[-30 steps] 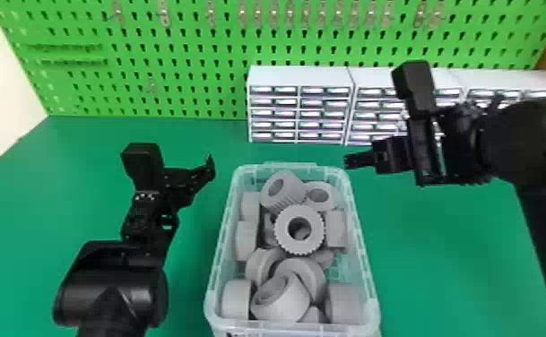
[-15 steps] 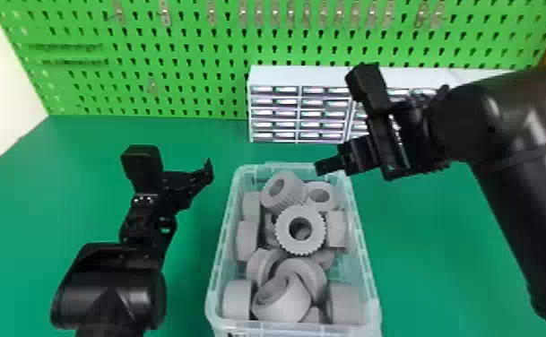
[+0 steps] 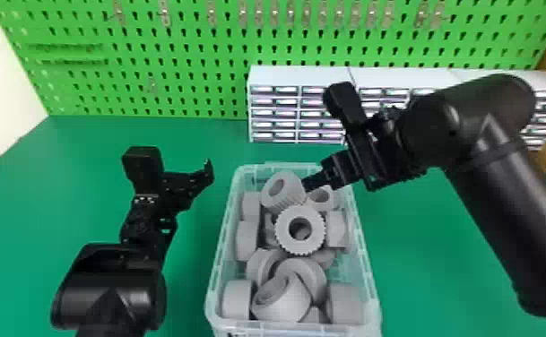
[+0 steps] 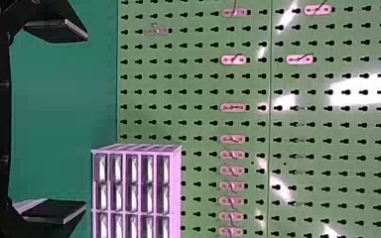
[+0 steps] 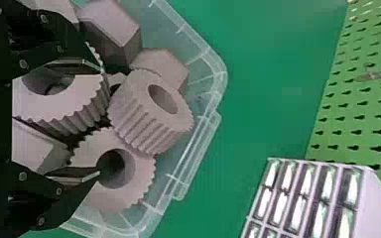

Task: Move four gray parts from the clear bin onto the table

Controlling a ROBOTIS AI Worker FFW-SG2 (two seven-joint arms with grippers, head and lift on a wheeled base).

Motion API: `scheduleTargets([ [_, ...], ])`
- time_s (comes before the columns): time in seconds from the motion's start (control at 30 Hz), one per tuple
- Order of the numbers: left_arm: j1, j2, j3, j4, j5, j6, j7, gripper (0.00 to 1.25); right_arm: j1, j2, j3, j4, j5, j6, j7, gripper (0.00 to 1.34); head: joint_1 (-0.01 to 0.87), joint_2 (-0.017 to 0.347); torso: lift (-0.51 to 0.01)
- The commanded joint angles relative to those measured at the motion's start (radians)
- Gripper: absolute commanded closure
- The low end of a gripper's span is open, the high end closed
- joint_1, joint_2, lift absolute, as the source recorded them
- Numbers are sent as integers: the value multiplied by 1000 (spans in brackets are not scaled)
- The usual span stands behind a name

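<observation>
Gray parts, among them a toothed ring (image 3: 300,229), fill the clear bin (image 3: 365,251) on the green table (image 3: 186,134). My right gripper (image 3: 308,184) hangs over the bin's far end, beside an upper toothed gear (image 3: 284,192). In the right wrist view that gripper (image 5: 95,120) is open, its fingers spread above the gears, with the upper toothed gear (image 5: 149,111) just beyond the tips. My left gripper (image 3: 209,170) is parked over the table left of the bin; in the left wrist view this gripper (image 4: 85,123) is open with nothing between its fingers.
White drawer cabinets (image 3: 296,77) stand behind the bin at the back, against a green pegboard (image 3: 186,58). The bin's raised rim surrounds the parts, and bare table lies on both sides of it.
My right arm has swung leftward and lowered, from right of the bin to over its far end. The left arm and the gray parts have stayed where they were.
</observation>
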Motion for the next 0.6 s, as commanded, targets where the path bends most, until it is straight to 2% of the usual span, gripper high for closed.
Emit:
scheduleTargets([
  [0.0, -5, -4, -7, 0, 1, 0, 3, 93, -13, -12, 53, 33, -1, -8, 0, 525, 693, 72, -52],
  [0.37, -7, -4, -7, 0, 9, 0, 11, 93, -13, -4, 129, 113, 0, -83, 26, 524, 693, 72, -52],
  [0.57, -8, -4, -13, 0, 9, 0, 14, 93, -14, -1, 145, 125, 12, -98, 34, 525, 693, 72, -52],
])
